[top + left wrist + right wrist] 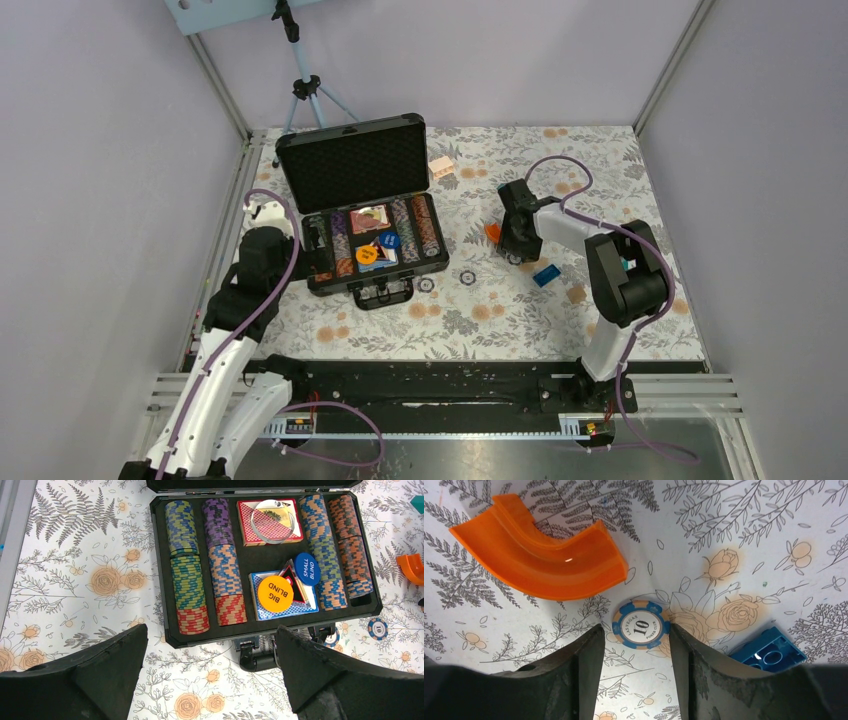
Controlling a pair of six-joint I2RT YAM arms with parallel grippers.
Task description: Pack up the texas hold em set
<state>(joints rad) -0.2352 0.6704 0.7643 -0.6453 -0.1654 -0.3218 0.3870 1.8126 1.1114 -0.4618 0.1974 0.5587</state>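
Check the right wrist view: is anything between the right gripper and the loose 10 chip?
Nothing visible. The chip lies flat right at the tips of the open fingers of the right gripper. The orange curved block sits beyond it, the blue block off to one side, both clear of it.

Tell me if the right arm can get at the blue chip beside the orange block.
Probably yes. The right gripper hangs open over the chip, a finger on each side, nothing between. The orange block and blue brick lie clear of the fingers.
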